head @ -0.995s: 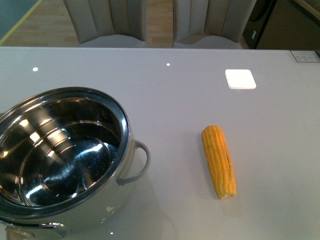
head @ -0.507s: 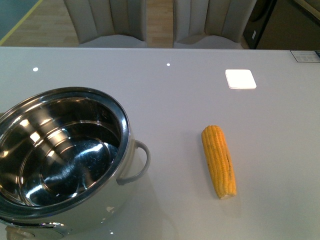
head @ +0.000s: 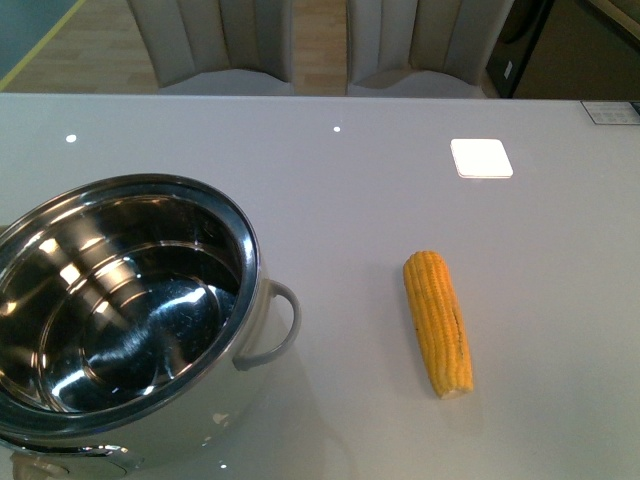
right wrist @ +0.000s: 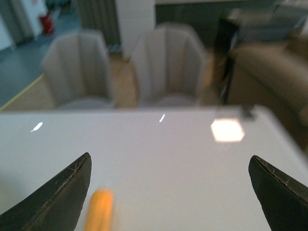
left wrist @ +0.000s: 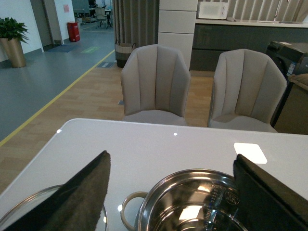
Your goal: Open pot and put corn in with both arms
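The steel pot [head: 120, 300] stands uncovered at the front left of the white table, its pale loop handle [head: 275, 325] facing right. It also shows in the left wrist view [left wrist: 192, 202]. The corn [head: 437, 320] lies lengthwise on the table right of the pot. No arm shows in the front view. My left gripper [left wrist: 171, 192] is open above the pot's rim. The glass lid [left wrist: 29, 211] lies beside the pot in that view. My right gripper [right wrist: 171, 192] is open over the table, with the corn [right wrist: 98, 209] blurred by one fingertip.
A white square reflection [head: 481, 157] lies on the table [head: 400, 200] at the back right. Two grey chairs [head: 300, 45] stand behind the far edge. A dark cabinet [head: 560, 45] stands at the back right.
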`<state>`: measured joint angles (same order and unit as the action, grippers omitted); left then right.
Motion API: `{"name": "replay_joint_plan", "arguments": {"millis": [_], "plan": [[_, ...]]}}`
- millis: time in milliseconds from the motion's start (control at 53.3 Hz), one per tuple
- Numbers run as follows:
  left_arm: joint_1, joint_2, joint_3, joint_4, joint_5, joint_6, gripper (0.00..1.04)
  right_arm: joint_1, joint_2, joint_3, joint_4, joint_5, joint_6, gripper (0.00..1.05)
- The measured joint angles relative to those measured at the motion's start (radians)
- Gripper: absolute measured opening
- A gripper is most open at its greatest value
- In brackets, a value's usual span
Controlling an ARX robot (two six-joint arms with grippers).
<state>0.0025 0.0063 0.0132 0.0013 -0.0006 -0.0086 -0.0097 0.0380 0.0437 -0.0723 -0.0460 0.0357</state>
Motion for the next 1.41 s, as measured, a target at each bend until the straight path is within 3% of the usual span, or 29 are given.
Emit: {"name": "replay_joint_plan", "arguments": {"millis": [75, 113, 188, 413, 525, 788, 1051, 1408], "plan": [[0.000, 0.000, 0.000, 0.000, 0.002, 0.000, 0.95, -0.016, 0.184, 0.115, -0.274, -0.069, 0.103, 0.96], [0.000, 0.000, 0.000, 0.000, 0.001, 0.002, 0.99, -0.015, 0.241, 0.134, -0.334, -0.069, 0.126, 0.96], [0.000, 0.000, 0.000, 0.000, 0.000, 0.002, 0.97, 0.010, 0.340, 0.138, -0.357, -0.037, 0.178, 0.96], [0.000, 0.000, 0.000, 0.000, 0.000, 0.003, 0.98, 0.174, 0.624, 0.151, -0.134, 0.072, 0.248, 0.96], [0.000, 0.000, 0.000, 0.000, 0.000, 0.002, 0.98, 0.299, 0.933, 0.184, 0.099, 0.128, 0.265, 0.96], [0.000, 0.000, 0.000, 0.000, 0.000, 0.003, 0.98, 0.377, 1.442, 0.296, 0.397, 0.137, 0.253, 0.96], [0.000, 0.000, 0.000, 0.000, 0.000, 0.003, 0.98, 0.420, 1.802, 0.450, 0.478, 0.188, 0.220, 0.96], [0.000, 0.000, 0.000, 0.000, 0.000, 0.003, 0.98, 0.470, 2.029, 0.611, 0.494, 0.216, 0.177, 0.96]]}}
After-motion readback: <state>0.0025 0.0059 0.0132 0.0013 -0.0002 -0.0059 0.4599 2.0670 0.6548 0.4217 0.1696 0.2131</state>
